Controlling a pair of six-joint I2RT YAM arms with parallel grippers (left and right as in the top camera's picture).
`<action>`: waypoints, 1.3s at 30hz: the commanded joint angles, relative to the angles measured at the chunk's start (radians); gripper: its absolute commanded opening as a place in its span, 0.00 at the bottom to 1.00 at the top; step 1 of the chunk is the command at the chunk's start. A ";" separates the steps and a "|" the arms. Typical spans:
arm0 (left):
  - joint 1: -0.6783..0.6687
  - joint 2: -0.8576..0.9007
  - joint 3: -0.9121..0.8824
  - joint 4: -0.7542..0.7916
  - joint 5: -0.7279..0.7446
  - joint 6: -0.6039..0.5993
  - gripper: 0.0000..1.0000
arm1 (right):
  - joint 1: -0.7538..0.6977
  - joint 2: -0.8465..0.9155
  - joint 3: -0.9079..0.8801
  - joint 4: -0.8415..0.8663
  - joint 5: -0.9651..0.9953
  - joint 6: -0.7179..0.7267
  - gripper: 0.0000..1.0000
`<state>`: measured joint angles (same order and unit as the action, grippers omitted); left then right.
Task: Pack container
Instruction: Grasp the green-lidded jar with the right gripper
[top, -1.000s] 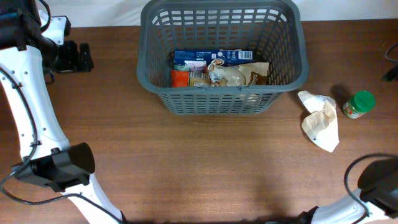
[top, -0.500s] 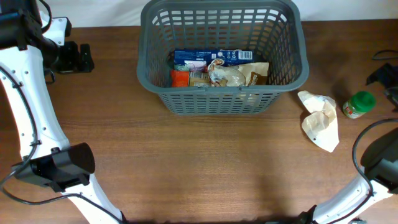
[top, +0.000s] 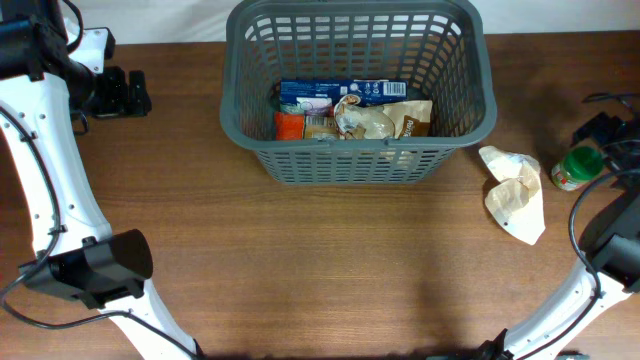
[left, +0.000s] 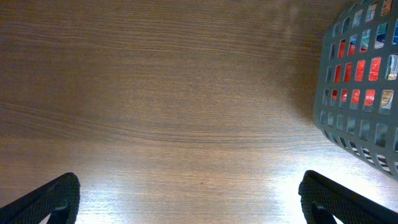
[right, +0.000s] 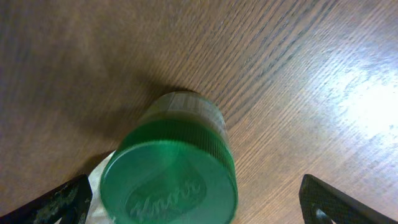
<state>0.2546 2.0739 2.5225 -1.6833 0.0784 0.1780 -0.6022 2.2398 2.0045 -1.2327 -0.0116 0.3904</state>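
The container (top: 350, 166), a large dark grey basket, stands upright on the wooden table (top: 300, 260), at the middle of its far half. Its near wall is a lattice of slots under a thick rim, and the walls slope outward to a wider mouth. Inside, against the near wall, lie an orange packet (top: 289, 125) and a crumpled tan bag (top: 385, 120), with a blue box (top: 340, 92) behind them. The near wall cuts off their lower parts, and their print is too small to read. To the right of the basket and apart from it, a crumpled white packet (top: 515, 190) lies just beside a green-lidded jar (top: 577, 168). The right gripper (right: 193, 186) hangs over the jar with its jaws spread wide, gripping nothing. Only the dark fingertips show at the lower corners of the wrist view, and the jar's lid is between them, nearer the left one. Whether the jar stands fully upright cannot be told. A second ago this gripper was barely in view at the right edge, and it has since come in beside the jar. The left gripper (left: 186, 190) sits far back on the left, jaws likewise spread and empty, in the same place as before. The basket and its contents have not shifted.
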 joint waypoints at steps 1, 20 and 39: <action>0.003 -0.011 -0.005 -0.001 0.004 -0.008 0.99 | 0.008 0.029 -0.004 0.001 -0.002 0.011 0.99; 0.003 -0.011 -0.005 -0.001 0.004 -0.008 0.99 | 0.035 0.157 -0.006 0.019 -0.002 0.011 0.96; 0.003 -0.011 -0.005 -0.001 0.004 -0.008 0.99 | 0.035 0.157 -0.006 0.014 0.009 0.011 0.67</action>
<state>0.2546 2.0739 2.5225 -1.6833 0.0784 0.1780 -0.5720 2.3894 2.0041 -1.2106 -0.0151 0.3939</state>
